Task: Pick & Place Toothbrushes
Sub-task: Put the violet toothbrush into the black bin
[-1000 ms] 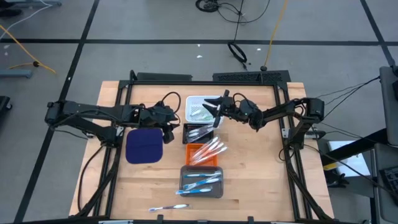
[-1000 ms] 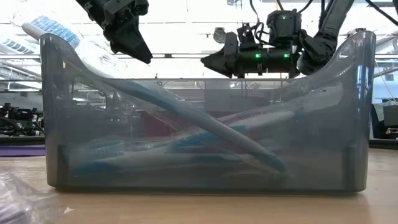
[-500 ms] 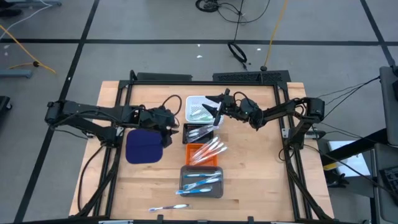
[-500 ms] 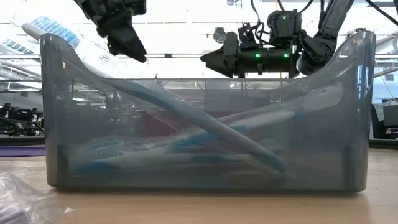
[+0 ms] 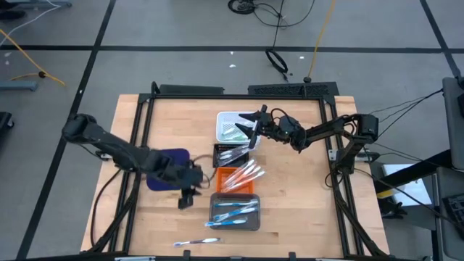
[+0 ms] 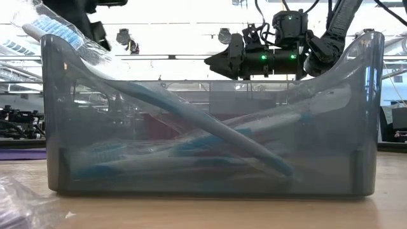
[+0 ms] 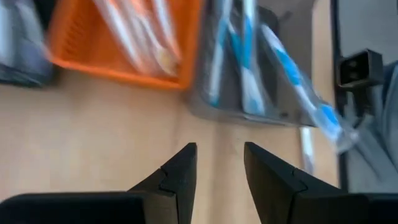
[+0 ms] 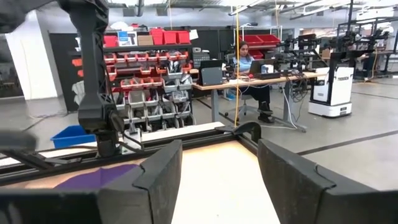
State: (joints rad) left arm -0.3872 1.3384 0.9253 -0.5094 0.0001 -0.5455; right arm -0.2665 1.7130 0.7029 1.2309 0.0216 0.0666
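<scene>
Four trays (image 5: 235, 212), one loose toothbrush (image 5: 196, 242), two hands, left (image 5: 185, 198) and right (image 5: 251, 127), parted, empty.

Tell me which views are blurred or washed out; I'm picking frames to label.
Left wrist view: motion-smeared, the orange slotted plastic tray and blue-and-white plastic toothbrushes streak. Low view: bright backlight behind the smoky translucent grey plastic bin, arms in silhouette. High view: evenly lit and sharp. Right wrist view: fairly clear.
</scene>
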